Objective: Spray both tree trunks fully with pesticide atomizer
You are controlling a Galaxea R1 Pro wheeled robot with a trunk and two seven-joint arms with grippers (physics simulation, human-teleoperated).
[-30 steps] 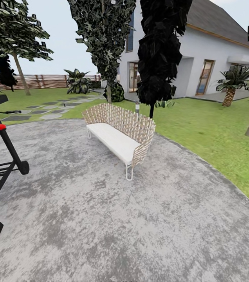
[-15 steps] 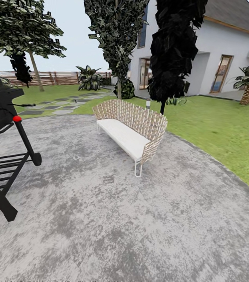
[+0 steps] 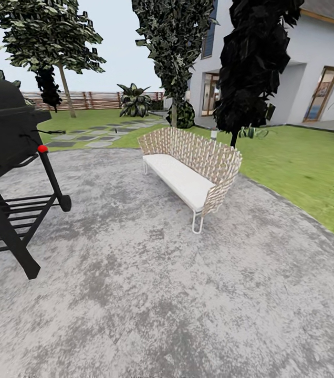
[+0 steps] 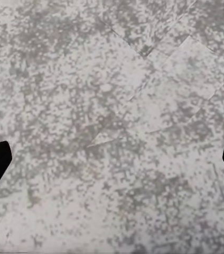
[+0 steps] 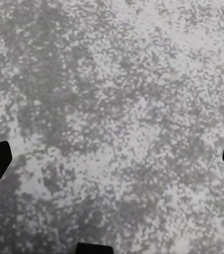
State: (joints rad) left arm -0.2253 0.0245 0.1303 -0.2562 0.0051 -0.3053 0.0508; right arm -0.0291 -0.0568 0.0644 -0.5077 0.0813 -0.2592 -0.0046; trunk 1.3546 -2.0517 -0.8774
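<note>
Right pincer spread over mottled grey paving.

Head cam fwd over patio toward bench, both wrist cams facing paving close-up

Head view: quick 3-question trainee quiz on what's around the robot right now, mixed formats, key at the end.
1. True or false: the bench stands on the lawn.
2. Multiple choice: the black grill is at which side of the head view? A) right B) left C) behind the bench
3. Short answer: what do both wrist views look down at, and are the grippers holding anything?

Key
1. False. It stands on the grey paving, near the lawn's edge.
2. B.
3. Mottled grey paving. The left gripper and right gripper show dark fingertips at the frame's edges, wide apart, with nothing between them.
</note>
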